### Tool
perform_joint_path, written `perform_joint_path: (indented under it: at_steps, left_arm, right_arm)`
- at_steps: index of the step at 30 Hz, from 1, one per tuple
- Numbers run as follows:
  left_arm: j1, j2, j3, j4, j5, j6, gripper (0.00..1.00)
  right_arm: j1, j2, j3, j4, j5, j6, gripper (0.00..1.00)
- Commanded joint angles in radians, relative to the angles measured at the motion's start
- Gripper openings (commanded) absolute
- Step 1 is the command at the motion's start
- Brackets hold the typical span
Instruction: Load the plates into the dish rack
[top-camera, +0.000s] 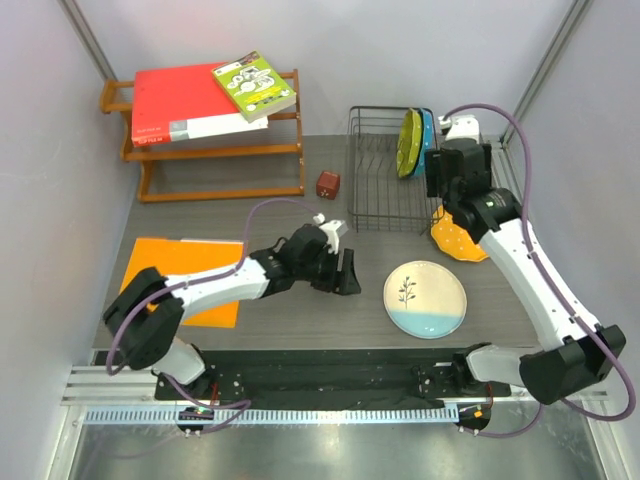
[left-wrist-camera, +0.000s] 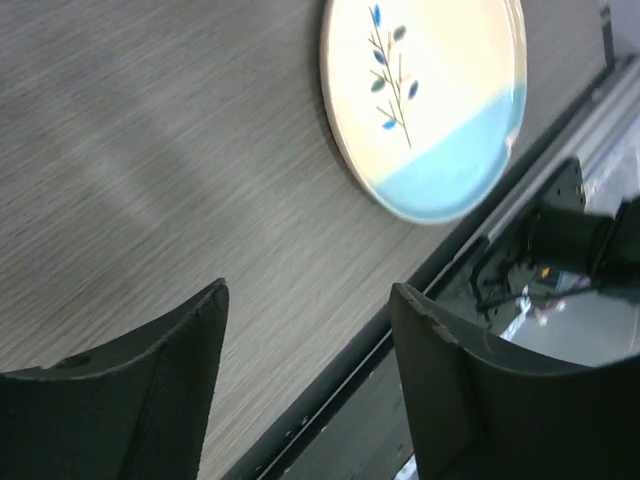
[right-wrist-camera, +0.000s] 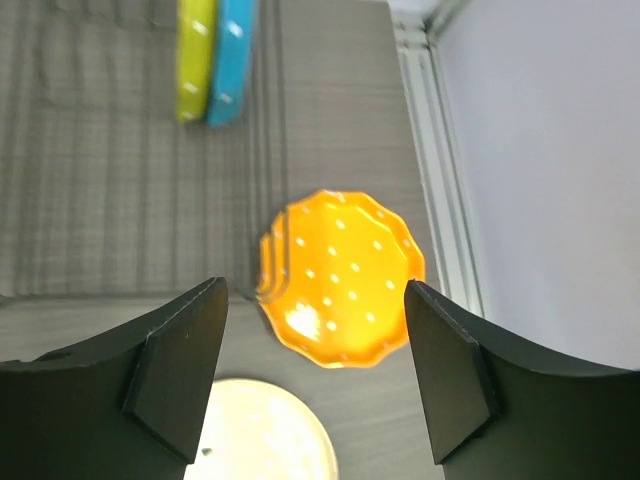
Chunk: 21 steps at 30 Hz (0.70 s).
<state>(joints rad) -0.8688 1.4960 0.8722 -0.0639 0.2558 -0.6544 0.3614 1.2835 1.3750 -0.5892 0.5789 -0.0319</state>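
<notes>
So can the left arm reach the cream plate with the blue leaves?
Probably yes: the left gripper is open, the cream plate lies flat nearby, with only bare table between them.

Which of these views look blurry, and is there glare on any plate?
Top view: sharp and evenly lit. Left wrist view: cream plate clear, table grain smeared, lower right corner washed out. Right wrist view: blur doubles the left edge of the orange plate and smears the rack wires; a small glare spot sits on that plate.
</notes>
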Motion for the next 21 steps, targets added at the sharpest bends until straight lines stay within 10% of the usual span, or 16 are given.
perform_joint_path:
  at_steps: [1, 6, 10, 21]
  left_arm:
    - [-0.019, 0.119, 0.142, -0.109, -0.186, -0.109, 0.61]
    - [-0.045, 0.277, 0.283, -0.249, -0.242, -0.119, 0.42]
    - [-0.111, 0.349, 0.376, -0.219, -0.247, -0.082, 0.0]
    - [-0.234, 0.438, 0.511, -0.163, -0.271, -0.024, 0.0]
  right_arm:
    - [-0.044, -0.119, -0.059, -0.023, -0.036, -0.031, 0.77]
    - [-0.044, -0.26, -0.14, -0.021, -0.04, -0.086, 0.76]
    - [-0.055, -0.363, -0.247, 0.003, -0.047, -0.088, 0.76]
    - [-0.072, -0.447, -0.309, -0.047, -0.063, -0.105, 0.76]
